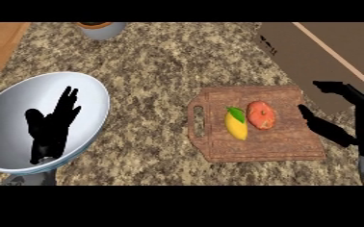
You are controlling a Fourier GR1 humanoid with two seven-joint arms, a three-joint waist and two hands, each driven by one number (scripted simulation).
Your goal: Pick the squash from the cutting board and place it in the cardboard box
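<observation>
One orange squash [261,115] lies on the cutting board [284,146], touching one yellow lemon [237,124] at its 8 o'clock; nothing is picked yet. One open right hand [328,129] waits at 3 o'clock, one cardboard box [309,57] at 1 o'clock. One open left hand [53,122] rests over a bowl [91,92].

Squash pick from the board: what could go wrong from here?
1. The orange-red squash touches a yellow lemon, so the closing right robot hand might knock or grab the lemon instead.
2. The cardboard box sits right behind that hand; lifting could clip its wall.
3. A push might slide the cutting board.
</observation>
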